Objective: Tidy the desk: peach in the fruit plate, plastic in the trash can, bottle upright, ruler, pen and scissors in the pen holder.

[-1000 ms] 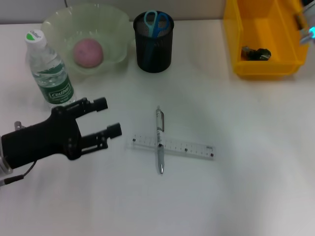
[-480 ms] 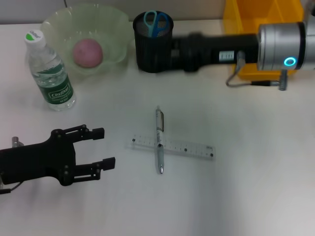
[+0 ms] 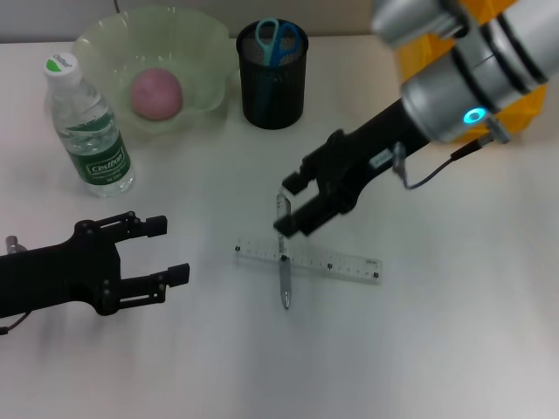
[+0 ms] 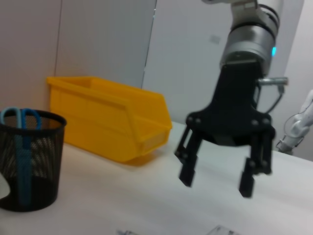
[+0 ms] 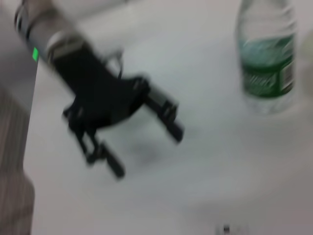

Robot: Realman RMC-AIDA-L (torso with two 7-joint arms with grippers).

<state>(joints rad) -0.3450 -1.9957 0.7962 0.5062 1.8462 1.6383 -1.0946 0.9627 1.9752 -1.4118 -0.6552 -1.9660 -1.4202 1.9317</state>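
Observation:
A pen (image 3: 284,262) lies across a clear ruler (image 3: 323,261) at the table's middle. My right gripper (image 3: 288,207) is open and hangs over the pen's far end; it also shows in the left wrist view (image 4: 216,183). My left gripper (image 3: 170,250) is open and empty at the left, apart from the ruler; it also shows in the right wrist view (image 5: 146,152). The peach (image 3: 155,92) sits in the green fruit plate (image 3: 201,44). The bottle (image 3: 87,131) stands upright. Blue scissors (image 3: 278,39) stand in the black mesh pen holder (image 3: 273,87). Some plastic shows.
The yellow bin (image 3: 403,54) stands at the back right, mostly hidden behind my right arm; the left wrist view shows it (image 4: 107,117) beside the pen holder (image 4: 29,166). The bottle also shows in the right wrist view (image 5: 266,58).
My right arm has swung in from the back right, down to the pen's far end. My left gripper has drawn back toward the front left, still open.

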